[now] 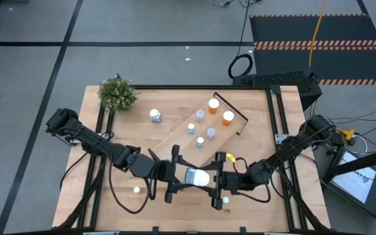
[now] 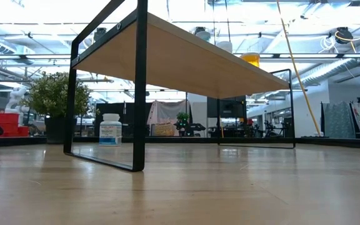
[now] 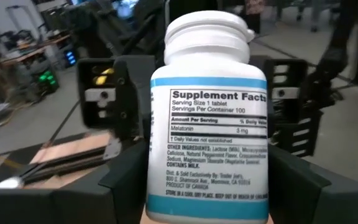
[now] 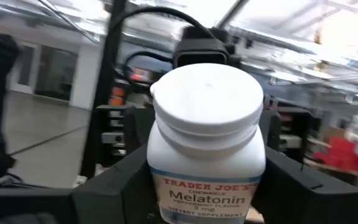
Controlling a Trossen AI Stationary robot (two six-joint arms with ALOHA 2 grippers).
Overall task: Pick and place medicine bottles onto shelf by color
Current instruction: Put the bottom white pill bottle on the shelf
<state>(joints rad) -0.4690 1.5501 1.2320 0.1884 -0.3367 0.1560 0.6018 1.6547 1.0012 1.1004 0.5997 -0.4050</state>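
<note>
A larger white medicine bottle (image 1: 198, 176) with a white cap and a blue-edged label sits between my two grippers near the table's front middle. My left gripper (image 1: 178, 175) comes from the left and my right gripper (image 1: 218, 177) from the right, the right closed on the bottle, the left opening to let it go. The bottle fills the left wrist view (image 3: 209, 118) and the right wrist view (image 4: 205, 143), cap up. The light-wood shelf (image 1: 204, 127) stands slantwise behind them, with orange (image 1: 228, 117), pale blue (image 1: 200, 115) and white (image 1: 211, 132) bottles standing on its top. Neither gripper shows in the low view. My left gripper is opening around the bottle's lower body (image 3: 160, 186), level, from the table's left. The bottle leans over in the hold, cap toward my right gripper. My right gripper pinches the bottle's body just below the shoulder (image 4: 157, 177) between its two fingers (image 4: 114, 180), level, from the table's right. The bottle is held clear of the table.
A white bottle (image 1: 155, 116) stands on the table left of the shelf and also shows in the low view (image 2: 110, 130). Small bottles lie at the front left (image 1: 136, 190) and by the right gripper (image 1: 226, 198). A green plant (image 1: 117, 93) stands at the far left corner.
</note>
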